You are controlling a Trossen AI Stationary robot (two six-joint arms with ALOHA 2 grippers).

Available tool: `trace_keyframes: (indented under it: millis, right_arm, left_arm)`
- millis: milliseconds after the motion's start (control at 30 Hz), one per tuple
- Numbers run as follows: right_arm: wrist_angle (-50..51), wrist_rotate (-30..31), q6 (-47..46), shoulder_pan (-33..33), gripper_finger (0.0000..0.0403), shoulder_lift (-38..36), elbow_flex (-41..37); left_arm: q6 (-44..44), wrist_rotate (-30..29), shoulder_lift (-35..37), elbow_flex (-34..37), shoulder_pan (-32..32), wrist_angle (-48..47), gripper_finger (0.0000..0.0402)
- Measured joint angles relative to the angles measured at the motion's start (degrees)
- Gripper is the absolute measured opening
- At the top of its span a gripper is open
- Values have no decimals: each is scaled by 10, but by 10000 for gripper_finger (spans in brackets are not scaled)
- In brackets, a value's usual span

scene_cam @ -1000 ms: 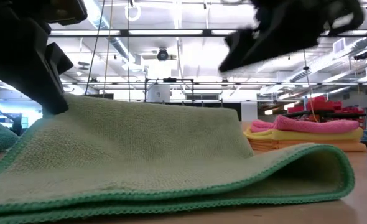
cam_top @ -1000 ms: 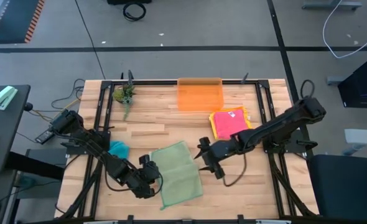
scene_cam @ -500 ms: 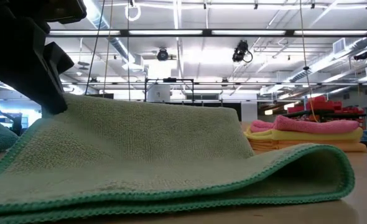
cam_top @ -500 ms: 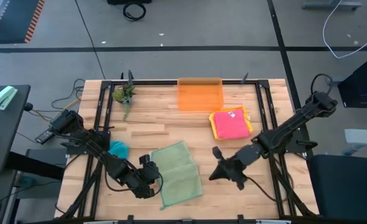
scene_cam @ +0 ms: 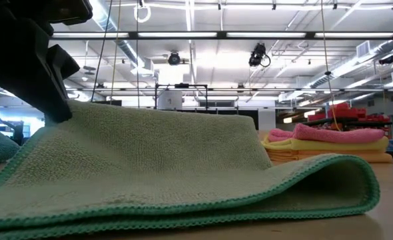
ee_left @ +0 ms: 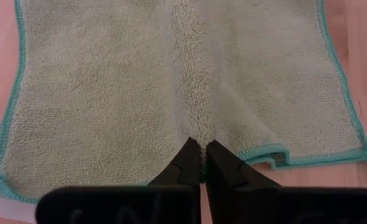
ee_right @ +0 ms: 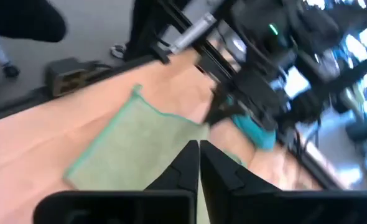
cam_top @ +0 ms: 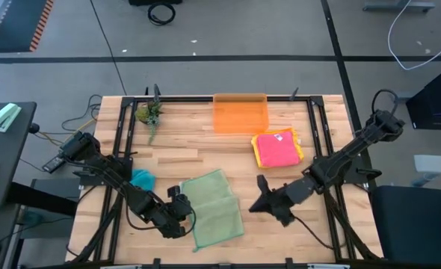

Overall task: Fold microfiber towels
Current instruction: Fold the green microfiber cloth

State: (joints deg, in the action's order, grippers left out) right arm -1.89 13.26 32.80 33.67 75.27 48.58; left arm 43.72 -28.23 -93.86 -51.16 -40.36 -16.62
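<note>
Left gripper has its jaws pinched on the near edge of the green towel, right at a raised crease in the pile. Right gripper hangs just off the towel's right side, jaws together and empty. The towel lies front-middle of the counter, one end looking doubled over. It looks light, floppy and a bit clingy, so I'd grab corners or the stitched hem, not the middle. A pink towel tops the folded stack.

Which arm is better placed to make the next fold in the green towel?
The left: its fingers are already pinched on the green towel edge, while the right gripper hangs beside it, holding nothing.
</note>
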Motion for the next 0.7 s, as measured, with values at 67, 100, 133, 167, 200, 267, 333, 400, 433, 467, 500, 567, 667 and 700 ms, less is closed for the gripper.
trace_keyframes:
  millis: [67,100,133,167,200,267,333,400,433,467,500,567,667,700]
  right_arm:
    - [-6,0,-30,-19,27,9,0]
    - [-10,0,-45,-28,34,15,0]
    - [-11,1,-57,-36,42,23,0]
    - [-15,1,-70,-44,53,33,0]
    - [-24,1,-84,-52,66,44,0]
    - [-42,0,-113,-67,96,68,0]
    - [-54,0,-140,-80,131,92,0]
    - [-55,0,-176,-91,168,114,0]
    - [-55,0,-197,-97,186,124,0]
    - [-55,0,-218,-103,203,133,0]
    - [-55,-1,-241,-108,218,142,0]
    - [-56,-19,-276,-120,245,159,0]
    - [-56,-60,-317,-140,271,182,0]
    - [-56,-70,-324,-147,276,188,0]
  left_arm:
    - [3,0,0,0,0,0,10]
    - [4,0,0,0,0,0,10]
    - [4,0,0,0,0,0,10]
    - [6,0,0,0,0,1,11]
    - [6,0,0,0,0,1,15]
    - [6,0,0,0,0,1,20]
    - [6,0,0,0,0,2,18]
    - [7,0,0,0,0,2,11]
    - [7,0,0,0,0,2,10]
    - [7,0,0,0,0,2,10]
    - [7,0,0,0,0,2,10]
    - [6,0,0,0,0,2,14]
    - [6,0,0,0,0,2,20]
    - [6,0,0,0,0,2,18]
